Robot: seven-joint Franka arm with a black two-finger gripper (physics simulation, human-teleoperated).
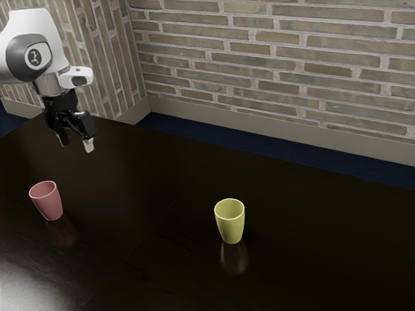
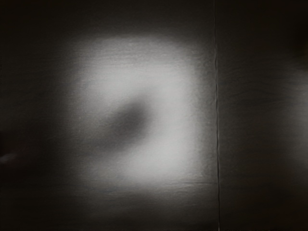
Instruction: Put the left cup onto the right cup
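Dark, glossy tabletop (image 1: pixel 311 259) carrying two upright cups, well apart: pink cup (image 1: pixel 46 199) at the exterior view's left, yellow-green cup (image 1: pixel 229 220) nearer the middle.

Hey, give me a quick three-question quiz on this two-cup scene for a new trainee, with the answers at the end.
1. True or false: the pincer is shut on the pink cup.
2. Pick one: the yellow-green cup is A) lying on its side, B) standing upright on the table, C) stacked on the pink cup.
3. Fill the gap: in the exterior view, the pincer hangs nearer the ____ cup.

Key: 1 false, it is open in the air and holds nothing. 2 B. 3 pink.
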